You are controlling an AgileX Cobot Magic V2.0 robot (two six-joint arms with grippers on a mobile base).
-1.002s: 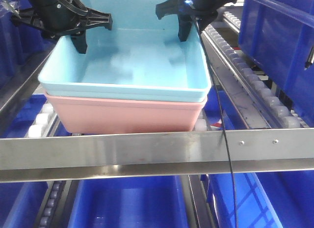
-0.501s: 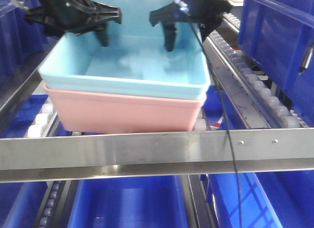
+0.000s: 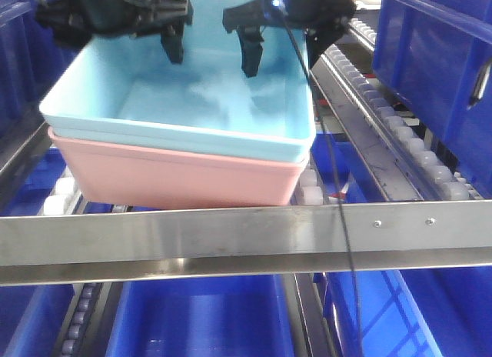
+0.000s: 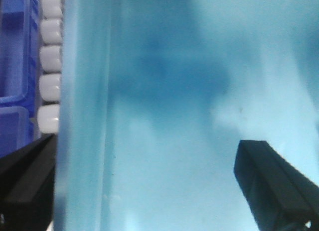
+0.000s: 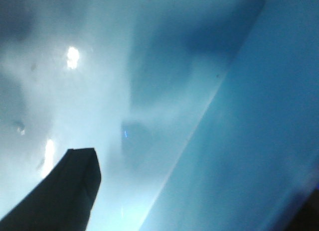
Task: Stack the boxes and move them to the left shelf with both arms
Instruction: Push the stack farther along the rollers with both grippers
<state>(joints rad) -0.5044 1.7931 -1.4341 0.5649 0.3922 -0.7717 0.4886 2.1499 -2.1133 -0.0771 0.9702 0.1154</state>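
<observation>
Boxes were already stacked: teal tub (image 3: 192,103) nested in pink tub (image 3: 177,176), sitting on the roller lane at centre frame, just behind the front bar (image 3: 246,238). Compared with half a second before, the stack had slid toward the left of the frame and twisted a little, its near right corner now further from the right-hand rollers (image 3: 415,153). Both grippers had also shifted toward the upper middle, over the tub's far half. My read: the push or drag along the shelf was underway, with stacking done.

Left gripper (image 4: 144,166) had its fingers wide, straddling the teal side wall, one finger outside and one inside, not pinching. Right gripper (image 3: 284,34) looked spread too, with one finger down inside the tub; its second finger was barely seen in the wrist view. A thin cable (image 3: 338,180) hung from it across the bar.

Surface was a steel flow rack with white rollers, and the stack rested on them. Dark blue crates (image 3: 438,65) filled the right and another (image 3: 200,318) the lower level.
</observation>
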